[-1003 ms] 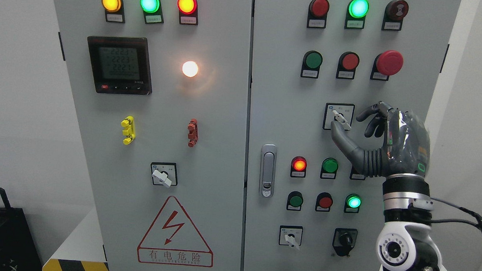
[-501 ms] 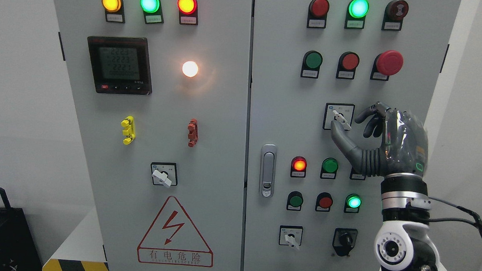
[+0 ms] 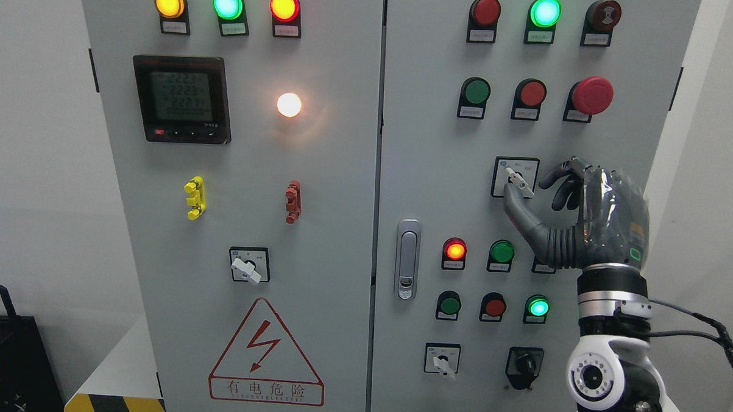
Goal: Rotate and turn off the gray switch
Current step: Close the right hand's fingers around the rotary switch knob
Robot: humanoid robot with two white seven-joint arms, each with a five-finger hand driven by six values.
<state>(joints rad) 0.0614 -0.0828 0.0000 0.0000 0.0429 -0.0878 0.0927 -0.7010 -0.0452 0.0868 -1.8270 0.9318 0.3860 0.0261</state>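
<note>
bracketing the gray switch (image 3: 518,180), right robot hand (image 3: 585,217), thumb below, fingers spread beside

bare panel (image 3: 428,171) left of gray switch (image 3: 518,179)

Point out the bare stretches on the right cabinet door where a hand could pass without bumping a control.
Bare: between the door latch and the gray switch, and the strip left of the top red lamp. Crowded: around the right hand at the switch, hemmed by the emergency stop above and the lower buttons below.
</note>
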